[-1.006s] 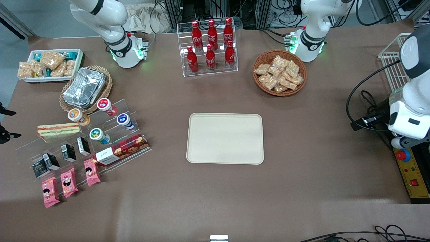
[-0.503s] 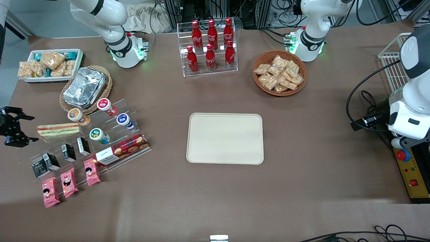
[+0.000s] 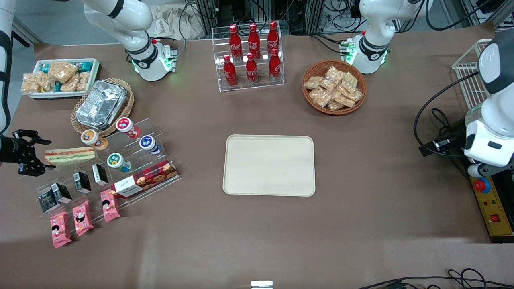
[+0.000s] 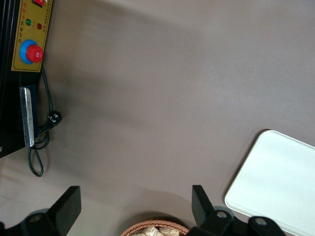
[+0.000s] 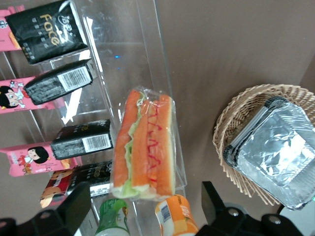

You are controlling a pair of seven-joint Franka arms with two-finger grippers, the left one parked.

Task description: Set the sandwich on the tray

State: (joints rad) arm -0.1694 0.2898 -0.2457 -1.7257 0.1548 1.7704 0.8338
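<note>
A brown-covered table (image 3: 257, 233) carries the cream tray (image 3: 269, 165) at its middle, bare. Well apart, toward the working arm's end, the clear-wrapped sandwich (image 3: 69, 155) lies on the upper step of an acrylic display stand (image 3: 132, 160); its cut edge shows pale bread with orange, red and green layers (image 5: 145, 145). Just beside it hovers the gripper (image 3: 40, 154), fingers spread open, holding nothing. Yogurt cups (image 3: 93, 138), black cartons (image 3: 82, 181) and pink snack packs (image 3: 82, 218) crowd the stand; a foil container (image 3: 101, 104) sits in a wicker basket nearby.
</note>
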